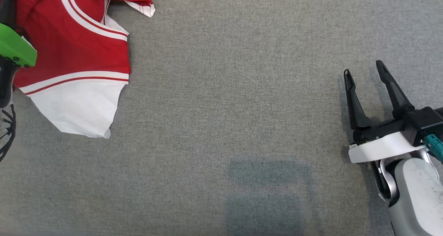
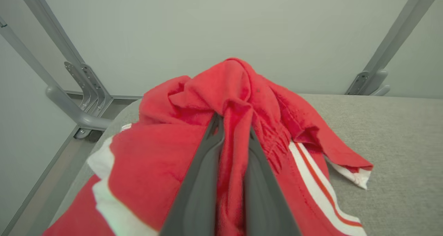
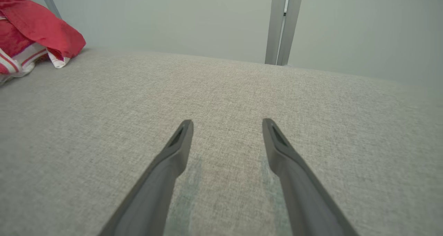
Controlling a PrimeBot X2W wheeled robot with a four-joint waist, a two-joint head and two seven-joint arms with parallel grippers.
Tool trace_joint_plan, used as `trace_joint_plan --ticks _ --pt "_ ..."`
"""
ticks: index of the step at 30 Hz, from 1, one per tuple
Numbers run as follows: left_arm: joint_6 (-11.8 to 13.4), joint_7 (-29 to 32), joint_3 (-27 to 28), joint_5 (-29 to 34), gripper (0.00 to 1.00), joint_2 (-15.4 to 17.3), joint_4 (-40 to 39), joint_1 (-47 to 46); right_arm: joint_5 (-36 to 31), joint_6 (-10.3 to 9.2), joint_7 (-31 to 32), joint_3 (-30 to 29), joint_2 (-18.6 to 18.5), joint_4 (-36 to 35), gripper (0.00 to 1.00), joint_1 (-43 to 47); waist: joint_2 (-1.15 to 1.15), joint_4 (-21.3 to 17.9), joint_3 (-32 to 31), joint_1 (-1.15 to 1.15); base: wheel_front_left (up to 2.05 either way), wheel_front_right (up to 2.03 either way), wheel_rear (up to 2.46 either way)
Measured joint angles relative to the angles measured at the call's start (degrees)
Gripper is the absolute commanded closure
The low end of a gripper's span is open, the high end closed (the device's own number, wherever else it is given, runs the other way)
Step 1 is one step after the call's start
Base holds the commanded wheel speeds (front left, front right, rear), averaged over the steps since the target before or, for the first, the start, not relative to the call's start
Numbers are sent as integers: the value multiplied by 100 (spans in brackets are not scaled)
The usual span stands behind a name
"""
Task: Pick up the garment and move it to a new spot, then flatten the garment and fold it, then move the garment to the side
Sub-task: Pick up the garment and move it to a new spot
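Left jaws pinch a raised fold of the red-and-white garment (image 2: pixel 155 160), bunched at the far left corner of the bench (image 1: pixel 242 108); right jaws gape empty near the right edge, well apart from it

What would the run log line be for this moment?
stage: pickup | left gripper: shut on shorts | right gripper: open, over table | shorts: crumpled, table's left

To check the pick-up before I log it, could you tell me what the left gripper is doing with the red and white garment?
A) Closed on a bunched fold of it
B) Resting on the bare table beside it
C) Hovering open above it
A: in the left wrist view the left gripper has its two fingers pinched together with a ridge of the garment between them.
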Motion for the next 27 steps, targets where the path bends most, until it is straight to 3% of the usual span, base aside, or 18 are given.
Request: trace_joint_plan --ticks 9,16,22,27 --pt "34 60 -127 -311 100 355 -1668 634 99 0 5 -135 321 16 0 573 0 -107 -788 0 0 0 0" --pt "434 398 -321 -438 100 370 -3580 1156 141 0 5 -291 437 -53 0 910 0 -398 -1216 0 0 0 0" --pt "789 654 -843 -330 100 -87 -4859 1418 159 0 5 -358 530 -93 0 1068 0 -731 -1418 -1 0 0 0" --pt "902 770 -1316 -174 100 -639 -5394 1460 182 0 5 -387 588 -136 0 1153 0 -1006 -1513 -1 0 0 0"
